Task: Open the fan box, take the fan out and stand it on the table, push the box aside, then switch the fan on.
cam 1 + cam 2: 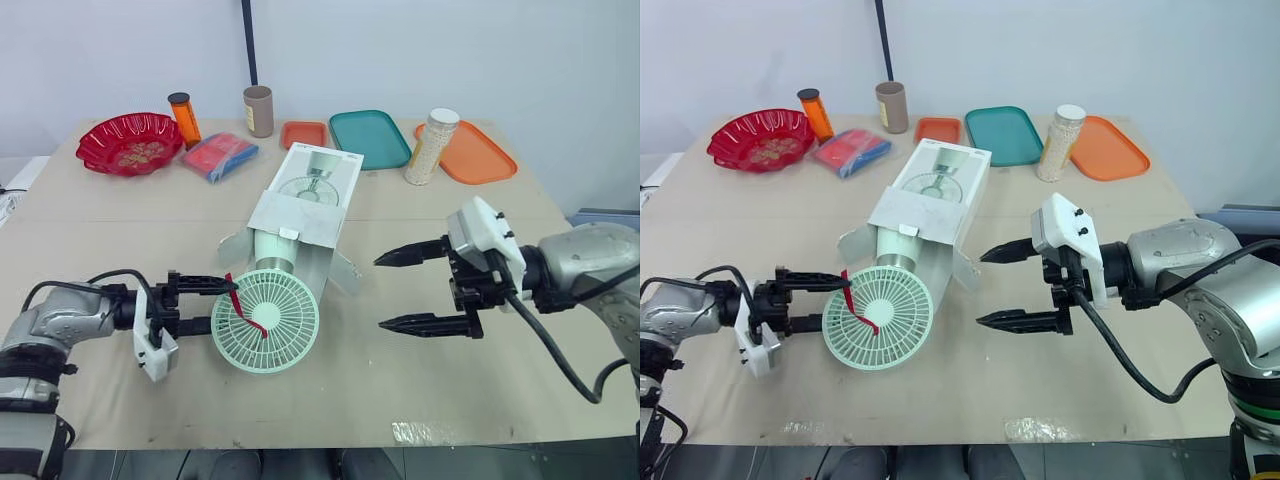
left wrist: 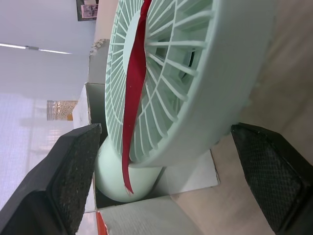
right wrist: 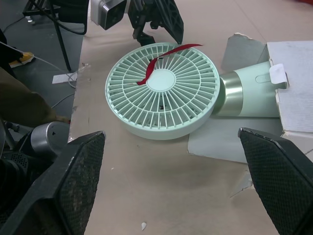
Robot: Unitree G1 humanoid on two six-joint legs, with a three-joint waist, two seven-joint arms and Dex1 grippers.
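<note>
L hand [image 1: 222, 304] open astride fan [image 1: 270, 315] rim (poss. touching) | R hand [image 1: 380, 293] open | fan half in box [image 1: 300, 210]

The fan [image 1: 288, 312] is coloured pale mint green, its grille patterned with radial spokes, and a red ribbon [image 2: 136, 78] is draped across it. The box [image 1: 300, 212] is white. The desk [image 1: 120, 215] is tan. On the far side, a red bowl [image 1: 98, 137], a teal tray [image 1: 370, 137] and an orange tray [image 1: 482, 156] are seen.

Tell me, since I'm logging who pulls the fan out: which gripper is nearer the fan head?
Left. The left gripper sits open around the rim of the fan head. The right gripper hangs open off its other side, a clear gap away.
</note>
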